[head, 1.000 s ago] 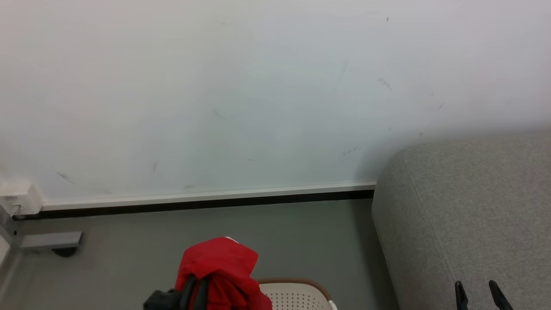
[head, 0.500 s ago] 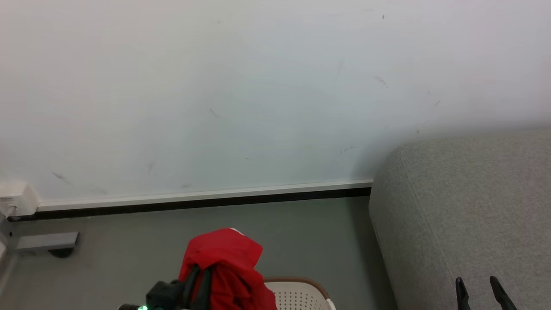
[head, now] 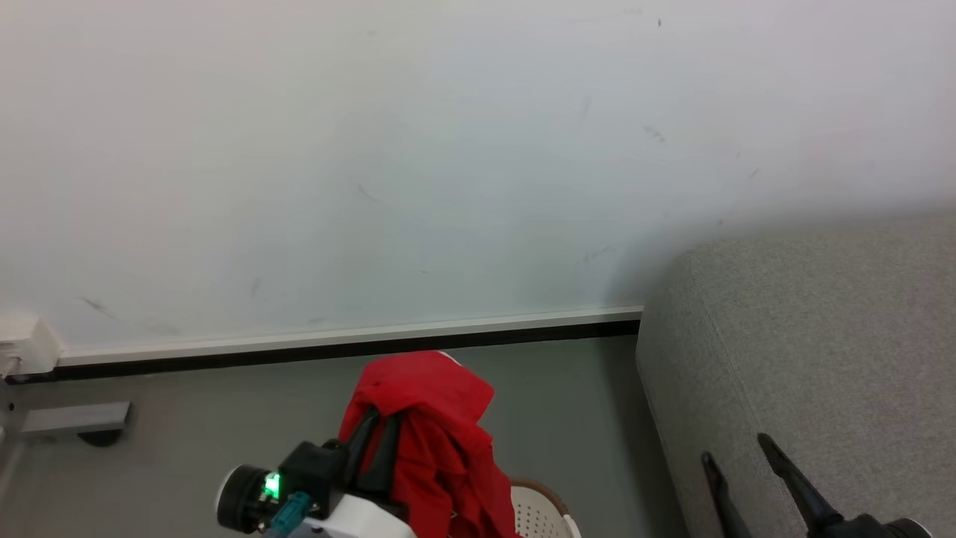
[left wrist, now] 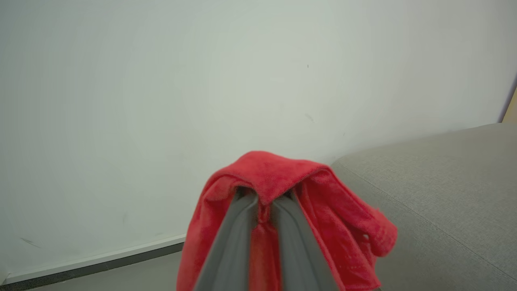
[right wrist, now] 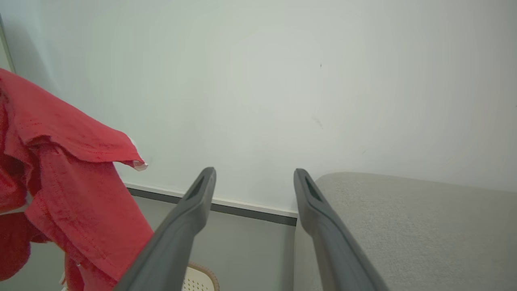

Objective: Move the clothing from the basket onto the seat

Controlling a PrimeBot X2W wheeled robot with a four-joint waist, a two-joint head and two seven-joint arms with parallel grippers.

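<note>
While your left gripper point(left wrist: 262, 202) clamps the clothing point(head: 433, 403) up above the basket point(head: 541, 508) (right gripper point(head: 734, 447) spread, empty), you have the carry to the seat point(head: 821, 336) and release left.

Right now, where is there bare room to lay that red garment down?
The seat is bare on top, from its rounded left edge past the open right gripper. The floor between skirting board, seat and basket is bare too. Crowded: above the basket, where the clothing hangs from the shut left gripper.
</note>
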